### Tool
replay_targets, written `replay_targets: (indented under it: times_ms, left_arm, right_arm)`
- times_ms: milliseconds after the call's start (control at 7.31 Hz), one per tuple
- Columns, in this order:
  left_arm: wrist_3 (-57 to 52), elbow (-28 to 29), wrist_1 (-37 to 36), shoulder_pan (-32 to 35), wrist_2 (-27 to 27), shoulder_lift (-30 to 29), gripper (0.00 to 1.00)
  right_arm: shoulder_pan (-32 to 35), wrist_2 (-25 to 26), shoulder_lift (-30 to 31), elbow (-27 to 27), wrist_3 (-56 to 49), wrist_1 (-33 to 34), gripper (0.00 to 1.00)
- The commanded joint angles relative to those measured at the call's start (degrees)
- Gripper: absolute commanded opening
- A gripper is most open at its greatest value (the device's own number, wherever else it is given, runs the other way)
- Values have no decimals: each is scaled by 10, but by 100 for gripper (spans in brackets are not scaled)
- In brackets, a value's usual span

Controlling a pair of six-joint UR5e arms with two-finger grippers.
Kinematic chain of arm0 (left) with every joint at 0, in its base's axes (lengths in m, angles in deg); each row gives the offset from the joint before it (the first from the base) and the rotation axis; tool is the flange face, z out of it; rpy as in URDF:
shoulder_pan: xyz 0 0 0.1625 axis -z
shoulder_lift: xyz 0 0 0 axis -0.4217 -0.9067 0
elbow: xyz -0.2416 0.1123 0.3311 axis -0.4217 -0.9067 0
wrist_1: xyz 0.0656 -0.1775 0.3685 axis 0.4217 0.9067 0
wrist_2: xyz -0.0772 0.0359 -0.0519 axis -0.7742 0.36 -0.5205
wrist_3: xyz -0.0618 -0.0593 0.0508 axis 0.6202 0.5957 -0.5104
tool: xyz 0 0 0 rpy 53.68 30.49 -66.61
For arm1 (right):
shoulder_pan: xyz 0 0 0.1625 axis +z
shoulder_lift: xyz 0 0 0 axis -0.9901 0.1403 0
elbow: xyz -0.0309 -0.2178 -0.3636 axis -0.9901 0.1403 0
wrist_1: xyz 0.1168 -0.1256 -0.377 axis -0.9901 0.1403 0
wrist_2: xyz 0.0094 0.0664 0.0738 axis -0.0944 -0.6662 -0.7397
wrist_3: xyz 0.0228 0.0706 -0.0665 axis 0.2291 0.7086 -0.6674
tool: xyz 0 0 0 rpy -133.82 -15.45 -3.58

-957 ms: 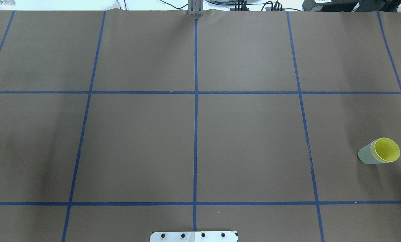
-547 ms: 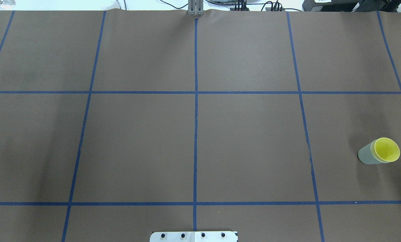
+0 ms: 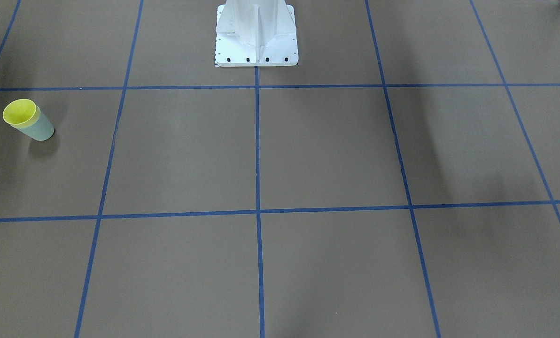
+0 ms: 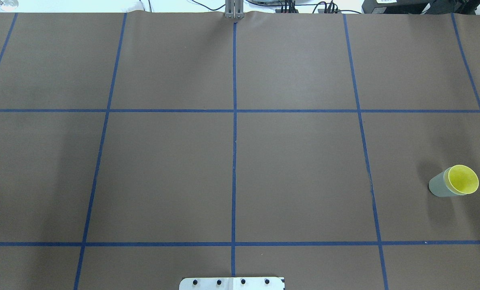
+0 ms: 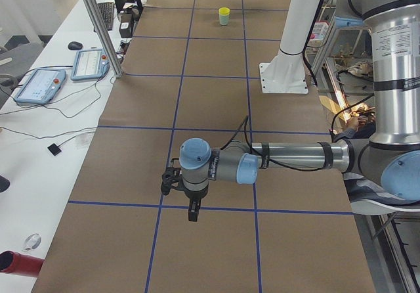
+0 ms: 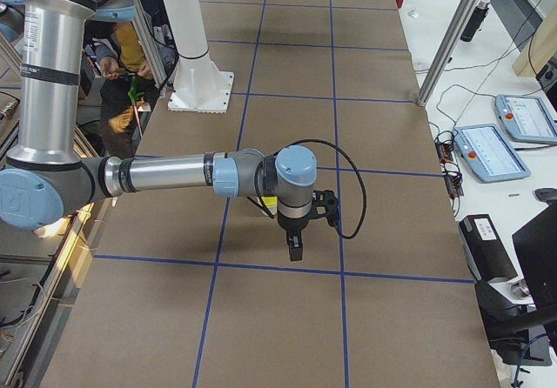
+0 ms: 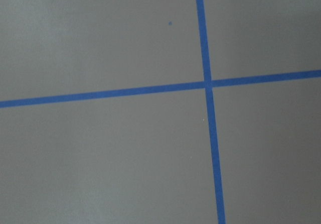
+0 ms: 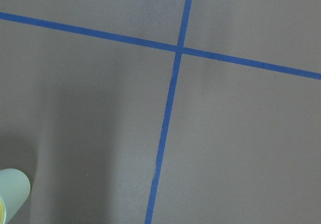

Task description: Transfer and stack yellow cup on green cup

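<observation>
Brown paper (image 4: 163,173) covers the tabletop, and blue tape lines (image 4: 234,161) cross it in a grid. A metal post (image 4: 234,10) stands at the middle of the far edge. Beyond that edge a white bench (image 5: 39,168) holds a tablet (image 5: 90,64), a second tablet (image 5: 39,86), a mouse (image 5: 75,45) and loose cables (image 5: 39,135).

yellow cup (image 4: 464,179): bright yellow, plain, no pattern
green cup (image 4: 437,188): pale mint green, plain
table (image 4: 296,169): dull brown cover
tape lines (image 4: 234,161): blue, forming a grid of large squares
robot base (image 3: 256,33): white
left arm (image 5: 295,155): silver tubes, light blue joint caps
right arm (image 6: 165,175): silver, light blue caps
left end effector (image 5: 192,214): black
right end effector (image 6: 296,250): black
</observation>
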Motion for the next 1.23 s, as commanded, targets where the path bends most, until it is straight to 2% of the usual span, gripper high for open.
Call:
replay_targets:
  times_ms: [0, 1094]
  left_arm:
    - [5, -30, -3, 0, 2, 22, 100]
    - [2, -32, 2, -3, 4, 16, 100]
  right_arm:
    - [0, -2, 1, 1, 0, 0, 100]
    - [0, -4, 11, 2, 0, 1, 100]
